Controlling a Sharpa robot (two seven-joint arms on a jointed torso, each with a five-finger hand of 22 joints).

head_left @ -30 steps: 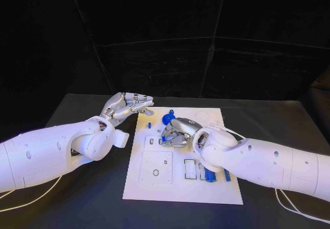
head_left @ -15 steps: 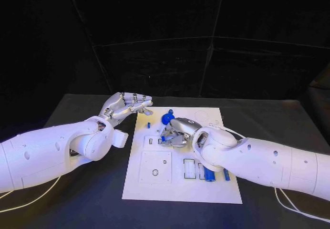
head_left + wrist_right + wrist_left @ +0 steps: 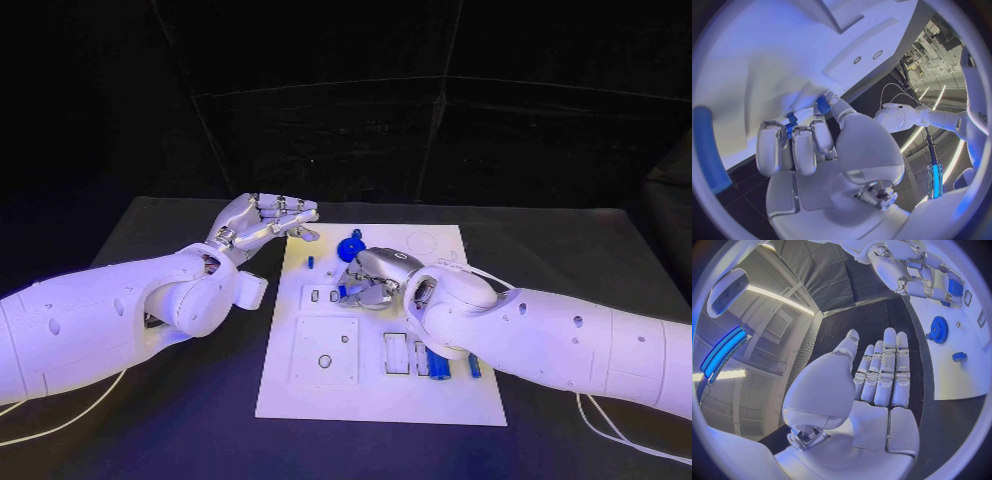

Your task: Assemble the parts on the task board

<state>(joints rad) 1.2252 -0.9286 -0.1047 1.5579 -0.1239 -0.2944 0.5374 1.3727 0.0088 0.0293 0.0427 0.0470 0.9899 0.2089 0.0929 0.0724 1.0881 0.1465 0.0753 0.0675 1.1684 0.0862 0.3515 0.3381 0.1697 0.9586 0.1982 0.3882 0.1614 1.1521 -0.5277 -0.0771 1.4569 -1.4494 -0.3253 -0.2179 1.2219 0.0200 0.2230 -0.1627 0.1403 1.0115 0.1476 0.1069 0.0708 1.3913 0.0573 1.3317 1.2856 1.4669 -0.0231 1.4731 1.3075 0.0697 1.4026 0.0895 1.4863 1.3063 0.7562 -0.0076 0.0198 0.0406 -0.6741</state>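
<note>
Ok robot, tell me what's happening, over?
Left hand open, off the task board. Right hand pinching a small blue part. Nothing blocking.

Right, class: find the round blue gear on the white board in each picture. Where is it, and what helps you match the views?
Head view: the blue gear stands on the task board beyond the right hand.
Left wrist view: the gear is on the board beyond the left hand.
Right wrist view: I cannot tell it apart.
Shared landmark: the right hand, beside the gear.

The task board (image 3: 346,390) lies mid-bench (image 3: 173,420). The left hand (image 3: 264,222) hovers off its far-left corner; the right hand (image 3: 378,275) hovers over it, just before the gear (image 3: 351,246).
</note>
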